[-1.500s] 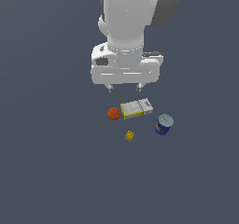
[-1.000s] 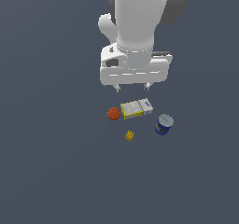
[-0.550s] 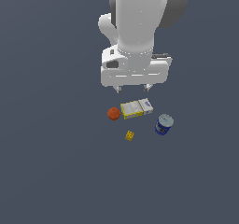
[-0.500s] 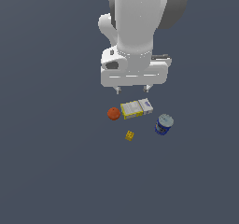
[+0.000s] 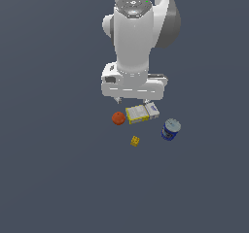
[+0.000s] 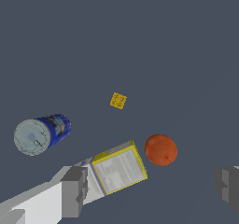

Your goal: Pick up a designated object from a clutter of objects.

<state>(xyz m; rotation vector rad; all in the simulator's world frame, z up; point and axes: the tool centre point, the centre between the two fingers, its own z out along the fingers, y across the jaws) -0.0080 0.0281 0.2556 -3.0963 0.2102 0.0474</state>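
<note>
The orange-red ball (image 5: pixel 118 118) lies on the dark floor at the exterior view's left end of the clutter, beside the flat yellow-white-blue box (image 5: pixel 142 113). The blue can with pale lid (image 5: pixel 170 129) stands to the exterior view's right, and the tiny yellow studded brick (image 5: pixel 135 141) lies in front. My gripper (image 5: pixel 131 101) hangs open and empty just above the ball and box, touching nothing. In the wrist view the ball (image 6: pixel 160 149) sits just beyond the gap between my spread fingers (image 6: pixel 74 190), next to the box (image 6: pixel 119 168); the can (image 6: pixel 41 133) and brick (image 6: pixel 118 100) lie further off.
The items lie on a plain dark grey floor (image 5: pixel 58 178). The white arm rises above the clutter and hides the floor behind it.
The gripper has come down closer to the ball and box. The four objects have not moved, and the jaws stay open.
</note>
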